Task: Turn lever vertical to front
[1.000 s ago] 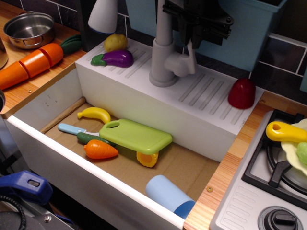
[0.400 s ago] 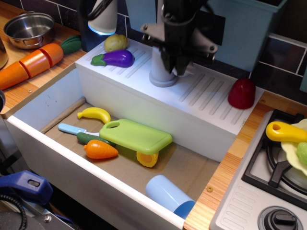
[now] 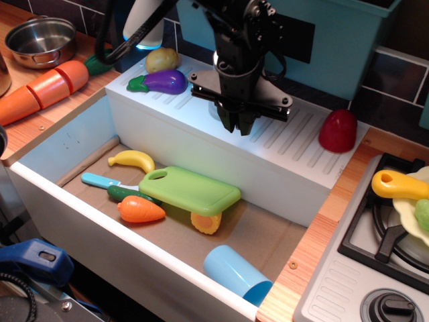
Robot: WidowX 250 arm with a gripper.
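My gripper [image 3: 238, 124] hangs fingers-down over the white ribbed drainboard [image 3: 295, 137], directly in front of the tap. Its black body hides the grey tap column and the lever, so neither shows in this view. The dark fingertips [image 3: 228, 121] sit close together near the board, just above the sink's back wall. I cannot tell whether they hold or touch anything.
A purple eggplant [image 3: 163, 81] and a potato [image 3: 161, 59] lie on the drainboard's left, and a red pepper [image 3: 337, 130] on its right. The sink holds a green cutting board [image 3: 193, 190], a banana [image 3: 132, 159], a carrot [image 3: 140, 210] and a blue cup [image 3: 236, 274]. The stove [image 3: 382, 248] is at the right.
The gripper has come down from the top of the view and forward, and now covers the tap column and the lever that showed one second ago.
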